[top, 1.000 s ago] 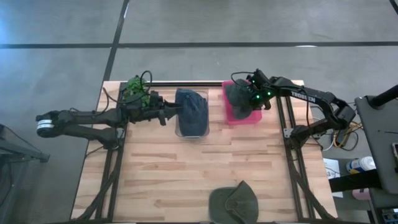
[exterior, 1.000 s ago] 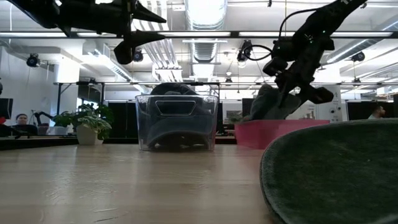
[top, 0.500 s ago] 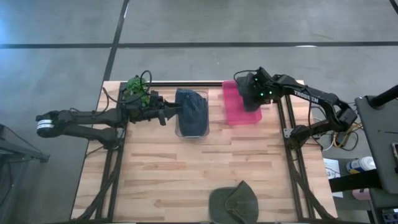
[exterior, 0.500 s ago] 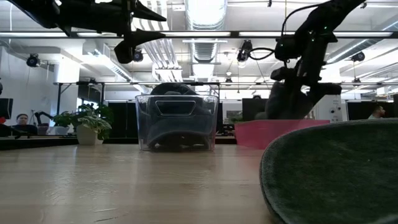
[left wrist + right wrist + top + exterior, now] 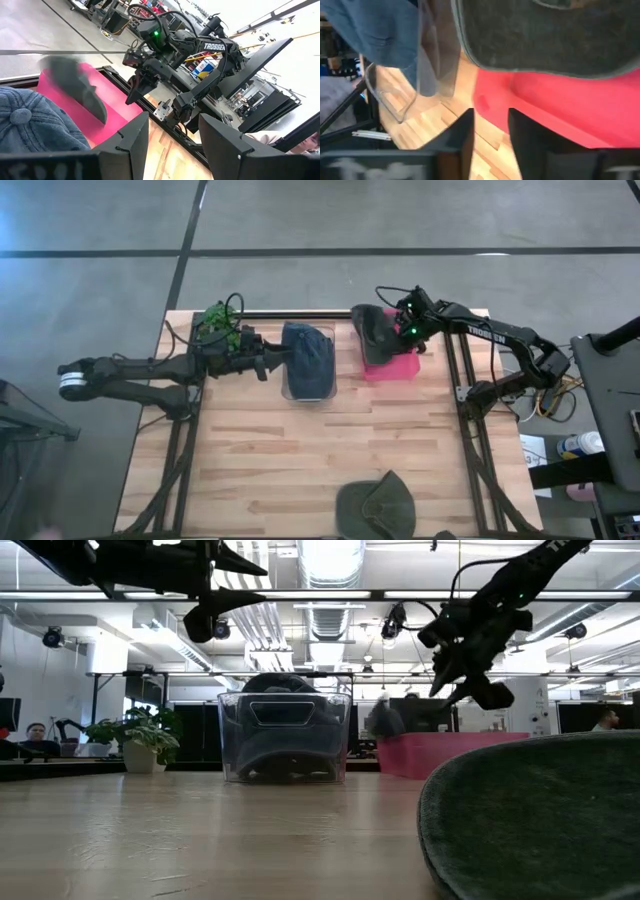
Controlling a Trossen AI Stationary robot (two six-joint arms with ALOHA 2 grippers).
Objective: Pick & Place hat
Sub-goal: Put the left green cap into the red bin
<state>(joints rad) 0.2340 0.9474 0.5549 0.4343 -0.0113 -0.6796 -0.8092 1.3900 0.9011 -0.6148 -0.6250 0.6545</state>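
The grey hat [image 5: 376,335] lies in the pink bin [image 5: 392,364] at the table's [image 5: 300,450] 1 o'clock edge, spilling over the bin's 10 o'clock corner. Its long axis runs roughly 11 to 5 o'clock in the high view; which end is the brim cannot be told. The right gripper [image 5: 408,330] hangs just above the bin on the hat's 3 o'clock side, fingers parted with nothing between them. In the low view it is clear of the hat, which shows as a low hump over the bin's rim. Just beside the bin at 9 o'clock stands a clear bin [image 5: 308,362] filled by a blue hat [image 5: 309,352]. The left gripper [image 5: 283,360] hovers at the clear bin's 9 o'clock wall, fingers spread and empty. A green hat [image 5: 377,504] lies at the table's 6 o'clock edge, well apart. A plant [image 5: 221,326] sits at 11 o'clock behind the left arm.
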